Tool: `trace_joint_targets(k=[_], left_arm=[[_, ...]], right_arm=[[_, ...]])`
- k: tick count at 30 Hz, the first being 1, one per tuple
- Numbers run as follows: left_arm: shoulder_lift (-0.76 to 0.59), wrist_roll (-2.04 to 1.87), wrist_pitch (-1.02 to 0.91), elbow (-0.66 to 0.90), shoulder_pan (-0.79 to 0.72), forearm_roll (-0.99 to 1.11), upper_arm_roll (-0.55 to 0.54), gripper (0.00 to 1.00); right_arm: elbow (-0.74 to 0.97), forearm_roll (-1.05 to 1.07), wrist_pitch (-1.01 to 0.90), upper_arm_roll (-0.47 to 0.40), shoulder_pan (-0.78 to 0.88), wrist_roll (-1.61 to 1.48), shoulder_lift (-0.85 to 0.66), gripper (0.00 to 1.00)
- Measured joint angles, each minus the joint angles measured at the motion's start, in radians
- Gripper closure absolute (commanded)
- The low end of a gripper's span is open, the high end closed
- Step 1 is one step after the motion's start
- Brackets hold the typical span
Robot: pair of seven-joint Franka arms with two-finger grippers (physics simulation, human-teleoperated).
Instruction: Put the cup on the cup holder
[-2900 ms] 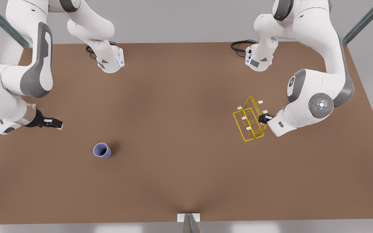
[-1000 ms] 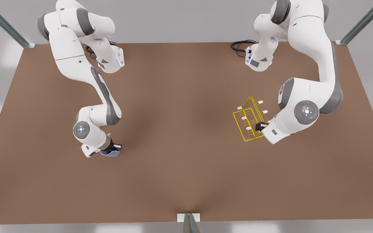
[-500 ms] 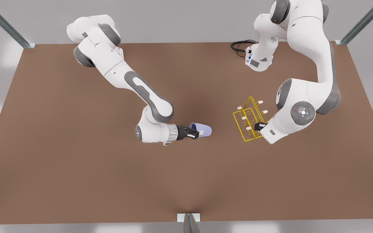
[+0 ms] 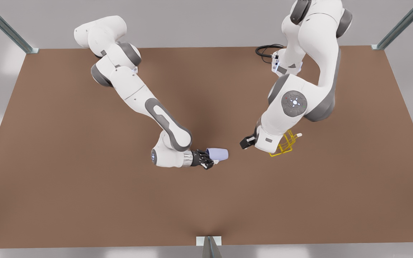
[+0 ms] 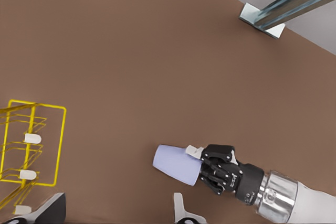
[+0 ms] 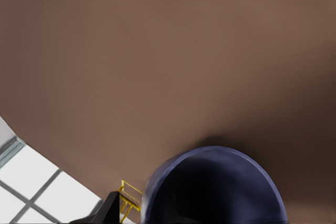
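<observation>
Since half a second ago, the left gripper [image 4: 245, 142] has come off the cup holder [image 4: 284, 147] and now sits between the holder and the cup [image 4: 218, 154]. The arm's wrist covers most of the rack in the front view. The right arm has barely shifted.

We find the left gripper's fingers spread wide with nothing between them. The right gripper [image 4: 208, 162] is closed on the cup's rim. In the left wrist view one white pad [image 5: 193, 151] lies on the outer wall, so the other is presumably inside. The cup is carried on its side above the brown table [image 4: 84, 197], base pointing toward the holder and well apart from it.

Risks, in our judgement:
- A rim pinch on a smooth, tapered wall offers little purchase. A quick reorientation could let the cup rotate or slip out.
- The left gripper stands in the approach path, so a straight transfer risks a collision.
- The holder is no longer held. A peg contact off-centre could tip or push the light rack.

The cup is matte lavender-blue, handleless and conical. The holder is thin yellow wire in a rectangular frame, with short white-tipped pegs [image 5: 32, 138]. The table surface is plain and uniform.
</observation>
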Motion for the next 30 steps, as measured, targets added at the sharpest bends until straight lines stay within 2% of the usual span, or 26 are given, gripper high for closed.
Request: trace_joint_targets(k=[3,7,9,12,14,16,18,21,25,30], left_arm=[[0.032,-0.185,0.045,0.0,-0.057,0.005,0.004,0.0],[0.081,-0.428,0.073,0.0,-0.117,0.059,0.009,0.0],[0.092,-0.539,0.08,-0.001,-0.123,0.078,0.012,0.0],[0.125,-0.688,0.092,0.0,-0.124,0.094,0.015,0.0],[0.153,-0.777,0.1,0.0,-0.138,0.103,0.014,0.0],[0.178,-0.855,0.105,0.0,-0.168,0.113,0.013,0.0],[0.187,-0.924,0.109,0.0,-0.177,0.111,0.004,0.0],[0.204,-1.006,0.115,0.009,-0.17,0.071,0.006,0.0],[0.228,-1.102,0.122,0.02,-0.167,0.049,0.024,0.0],[0.327,-1.225,0.177,0.021,-0.179,0.048,0.035,0.0]], right_arm=[[-0.008,-0.099,-0.001,-0.005,-0.038,0.029,-0.022,0.0],[-0.108,-0.278,-0.028,-0.041,-0.185,0.014,-0.107,0.0],[-0.134,-0.47,-0.094,-0.071,-0.275,-0.002,-0.226,0.0],[-0.144,-0.829,-0.241,-0.182,-0.319,-0.039,-0.516,0.0],[-0.134,-0.962,-0.377,-0.208,-0.374,-0.076,-0.682,0.0],[-0.156,-1.047,-0.486,-0.216,-0.412,-0.12,-0.753,0.0],[-0.299,-1.094,-0.53,-0.217,-0.424,-0.16,-0.861,0.0],[-0.391,-1.128,-0.562,-0.22,-0.426,-0.211,-0.923,0.0],[-0.39,-1.117,-0.593,-0.225,-0.479,-0.27,-0.922,0.0],[-0.363,-1.079,-0.613,-0.225,-0.498,-0.326,-0.896,0.0]])
